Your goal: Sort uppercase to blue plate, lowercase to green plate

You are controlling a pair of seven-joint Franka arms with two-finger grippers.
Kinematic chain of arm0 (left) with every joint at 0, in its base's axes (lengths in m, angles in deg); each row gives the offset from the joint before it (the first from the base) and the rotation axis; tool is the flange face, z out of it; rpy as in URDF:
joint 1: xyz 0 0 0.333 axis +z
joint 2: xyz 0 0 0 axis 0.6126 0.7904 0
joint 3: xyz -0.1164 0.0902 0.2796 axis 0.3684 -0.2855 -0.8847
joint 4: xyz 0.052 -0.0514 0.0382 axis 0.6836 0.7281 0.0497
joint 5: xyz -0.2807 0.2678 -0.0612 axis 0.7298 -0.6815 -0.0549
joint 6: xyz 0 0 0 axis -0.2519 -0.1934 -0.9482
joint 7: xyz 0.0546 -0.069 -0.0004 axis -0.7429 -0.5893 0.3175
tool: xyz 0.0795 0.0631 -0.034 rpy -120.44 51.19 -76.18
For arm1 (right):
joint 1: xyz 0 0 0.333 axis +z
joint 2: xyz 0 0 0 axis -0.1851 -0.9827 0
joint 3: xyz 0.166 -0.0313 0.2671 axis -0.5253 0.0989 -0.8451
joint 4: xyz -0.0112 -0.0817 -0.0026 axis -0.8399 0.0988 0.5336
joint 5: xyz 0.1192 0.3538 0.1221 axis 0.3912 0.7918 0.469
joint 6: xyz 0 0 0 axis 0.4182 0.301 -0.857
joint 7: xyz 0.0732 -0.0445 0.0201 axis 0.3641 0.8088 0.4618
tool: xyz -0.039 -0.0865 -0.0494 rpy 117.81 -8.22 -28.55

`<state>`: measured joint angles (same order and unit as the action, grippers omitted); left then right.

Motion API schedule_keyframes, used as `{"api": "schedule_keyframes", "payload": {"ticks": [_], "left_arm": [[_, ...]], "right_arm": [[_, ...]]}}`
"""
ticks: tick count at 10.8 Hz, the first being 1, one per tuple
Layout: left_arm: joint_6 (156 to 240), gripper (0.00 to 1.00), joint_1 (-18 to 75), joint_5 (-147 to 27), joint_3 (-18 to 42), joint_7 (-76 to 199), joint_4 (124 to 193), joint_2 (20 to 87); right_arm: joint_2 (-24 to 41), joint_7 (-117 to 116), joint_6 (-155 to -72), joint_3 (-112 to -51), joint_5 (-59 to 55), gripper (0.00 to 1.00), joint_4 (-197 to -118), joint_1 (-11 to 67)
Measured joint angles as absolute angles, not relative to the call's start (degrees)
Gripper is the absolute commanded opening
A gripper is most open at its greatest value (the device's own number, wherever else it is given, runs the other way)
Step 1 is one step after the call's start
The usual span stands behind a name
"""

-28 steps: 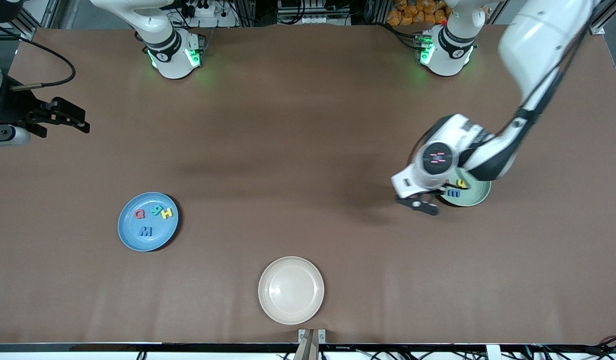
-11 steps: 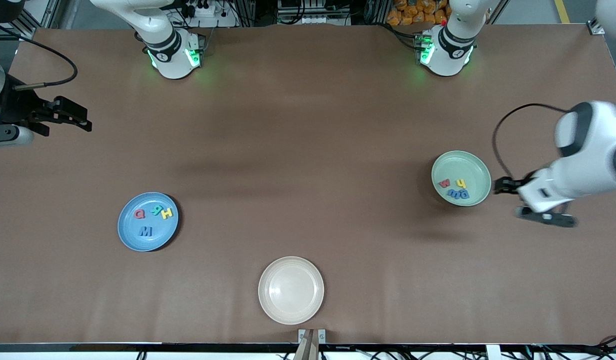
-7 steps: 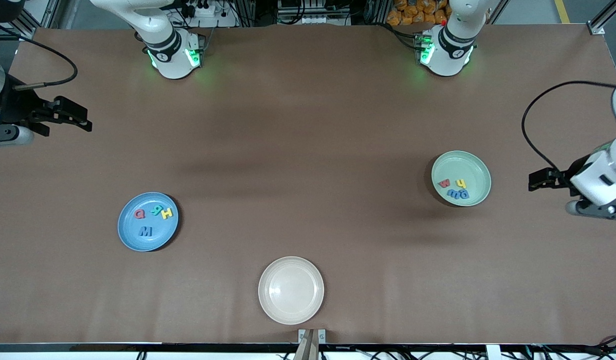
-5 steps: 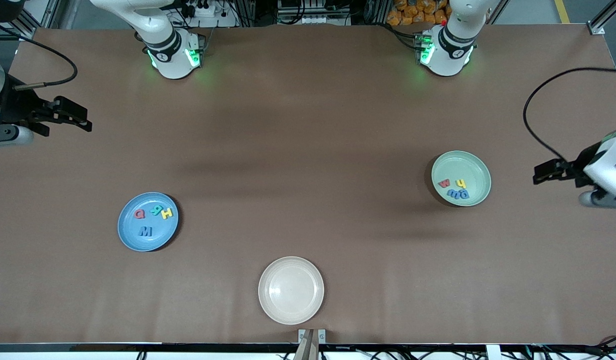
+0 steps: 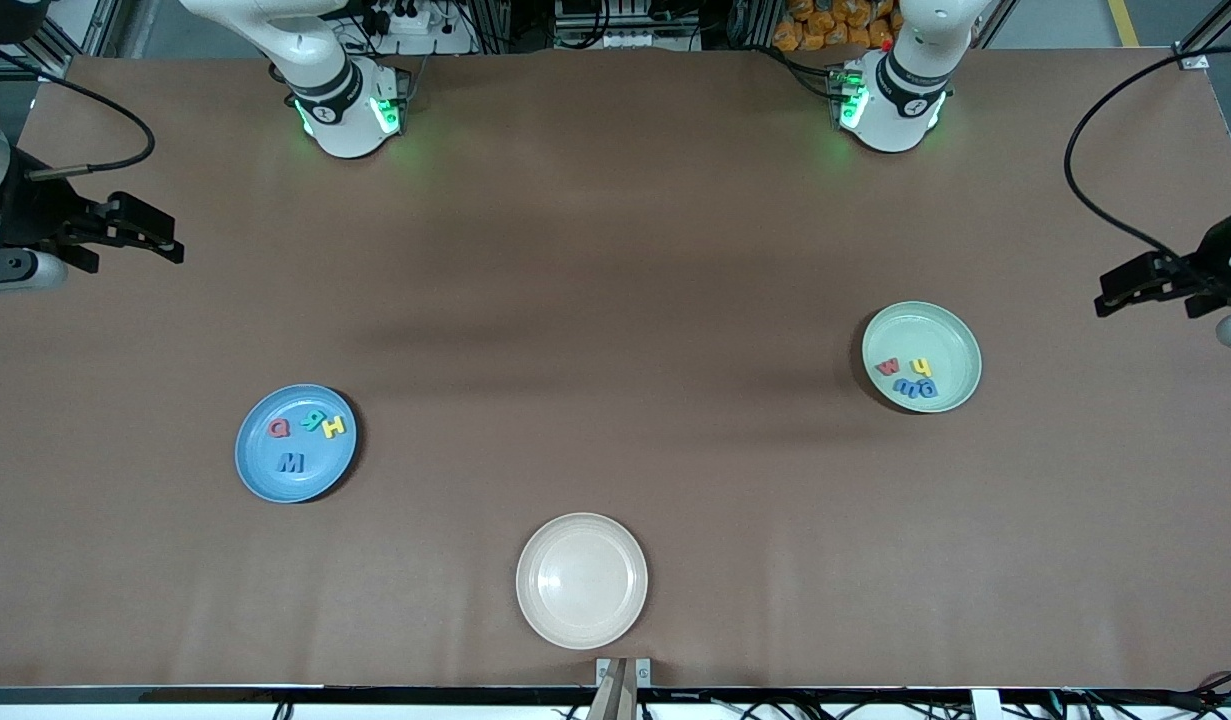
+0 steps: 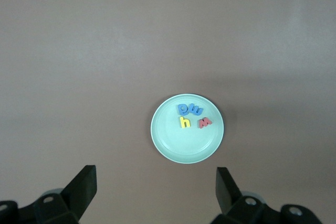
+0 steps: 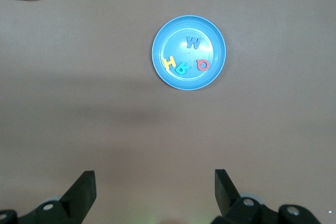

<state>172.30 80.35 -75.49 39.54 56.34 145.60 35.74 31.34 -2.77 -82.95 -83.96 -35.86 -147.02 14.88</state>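
Right gripper point(image 5: 140, 238) hangs with its fingers spread wide and nothing between them, over the bare table edge at the right arm's end; this arm waits.

On the blue plate point(image 5: 260, 470), toward that same end of the table, lie the four capitals: the red Q point(image 5: 279, 428), the teal-green R point(image 5: 313, 420) and the yellow H point(image 5: 332, 427) in a row, with the dark blue M point(image 5: 291, 462) nearer the front camera than they are.

Nearest the front camera, about midway along the table, sits a cream-white plate point(image 5: 581, 580) with nothing on it.

Toward the left arm's end stands the green plate point(image 5: 950, 338), holding the small letters: the red w point(image 5: 887, 367) and the yellow h point(image 5: 921, 368) side by side, and the two blue rounded letters point(image 5: 914, 388) touching each other, just nearer the front camera.

Left gripper point(image 5: 1145, 280) is up over the table edge at the left arm's end, well apart from the green plate, fingers fully spread and holding nothing.
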Motion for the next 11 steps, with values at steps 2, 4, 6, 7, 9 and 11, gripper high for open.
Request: {"api": "schedule_keyframes", "payload": {"ticks": [2,4,6,7,9,11], "left_arm": [[171.9,1.00,80.4,-75.5,39.2,56.3,145.4,35.7],[171.2,1.00,79.7,-75.5,37.5,56.3,144.3,35.2],[169.2,1.00,71.6,-75.4,29.3,56.3,143.3,33.9],[168.0,1.00,65.0,-75.4,22.7,56.3,143.2,33.4],[167.2,1.00,55.8,-75.4,13.5,56.3,143.2,32.8],[167.1,1.00,49.6,-75.4,7.7,56.3,143.0,32.3]], "right_arm": [[31.3,-2.8,-83.0,-84.0,-35.9,1.00,-147.0,14.9],[31.3,-2.8,-83.0,-84.0,-35.9,1.00,-147.0,14.9],[31.3,-2.8,-83.0,-84.0,-35.9,1.00,-147.0,14.9],[31.3,-2.8,-83.0,-84.0,-35.9,1.00,-147.0,14.9],[31.3,-2.8,-83.0,-84.0,-35.9,1.00,-147.0,14.9],[31.3,-2.8,-83.0,-84.0,-35.8,1.00,-147.0,14.9]]}}
